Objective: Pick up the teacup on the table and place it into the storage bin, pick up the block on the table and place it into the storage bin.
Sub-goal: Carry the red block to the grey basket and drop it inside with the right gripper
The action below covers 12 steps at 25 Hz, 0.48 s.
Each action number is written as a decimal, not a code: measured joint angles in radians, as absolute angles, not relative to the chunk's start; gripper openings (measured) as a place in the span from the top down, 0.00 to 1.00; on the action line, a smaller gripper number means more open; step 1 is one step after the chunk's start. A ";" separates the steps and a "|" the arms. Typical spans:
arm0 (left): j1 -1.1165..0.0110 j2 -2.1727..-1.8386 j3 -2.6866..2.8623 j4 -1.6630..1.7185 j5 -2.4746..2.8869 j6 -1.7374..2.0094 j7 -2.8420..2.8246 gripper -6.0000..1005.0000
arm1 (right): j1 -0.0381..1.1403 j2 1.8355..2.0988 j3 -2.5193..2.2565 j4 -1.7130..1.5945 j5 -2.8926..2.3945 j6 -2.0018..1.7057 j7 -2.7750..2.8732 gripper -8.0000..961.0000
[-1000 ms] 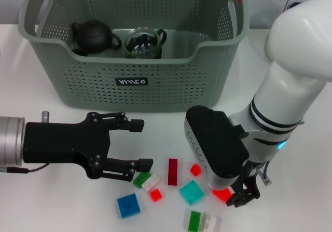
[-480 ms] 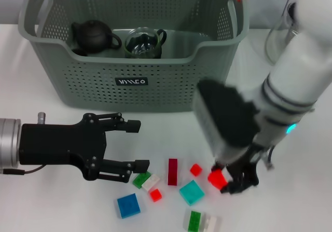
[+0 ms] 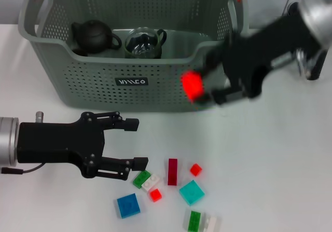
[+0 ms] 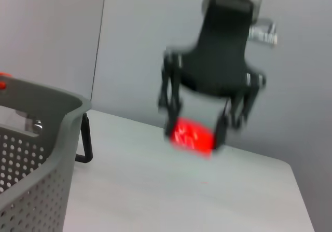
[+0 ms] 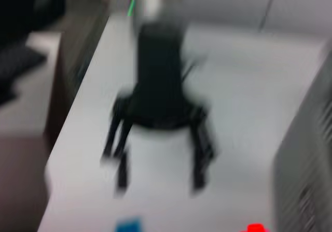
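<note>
Lying nearest are loose blocks point(image 3: 171, 188) on the white table point(image 3: 270, 154). Left gripper point(image 3: 136, 142) hovers just beside them, fingers spread wide, holding nothing. Right gripper point(image 3: 205, 86), motion-blurred, is clamped on a red block point(image 3: 193, 85) raised in front of the storage bin point(image 3: 129, 71). White lettering on the bin's black label point(image 3: 130, 81) cannot be read. Inside sit a dark teapot point(image 3: 93, 37) and a glass teacup point(image 3: 144, 43).
</note>
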State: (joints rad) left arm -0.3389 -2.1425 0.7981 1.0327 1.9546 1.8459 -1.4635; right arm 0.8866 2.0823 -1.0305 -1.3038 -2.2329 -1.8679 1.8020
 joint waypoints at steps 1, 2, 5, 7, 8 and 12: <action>-0.340 -2.142 0.798 1.033 1.955 1.845 -1.465 0.14 | 0.888 2.081 -1.007 -1.310 -2.210 -1.861 1.804 0.52; -0.340 -2.142 0.799 1.032 1.956 1.844 -1.468 0.14 | 0.890 2.079 -0.989 -1.313 -2.184 -1.836 1.807 0.52; -0.342 -2.140 0.801 1.032 1.957 1.847 -1.470 0.14 | 0.892 2.077 -0.978 -1.301 -2.155 -1.724 1.821 0.51; -0.344 -2.139 0.802 1.032 1.958 1.849 -1.471 0.14 | 0.896 2.079 -0.989 -1.278 -2.156 -1.651 1.831 0.51; -0.346 -2.137 0.803 1.032 1.959 1.849 -1.471 0.14 | 0.902 2.081 -0.993 -1.258 -2.157 -1.603 1.834 0.51; -0.357 -2.132 0.801 1.033 1.964 1.849 -1.471 0.14 | 0.935 2.090 -1.002 -1.155 -2.163 -1.421 1.842 0.51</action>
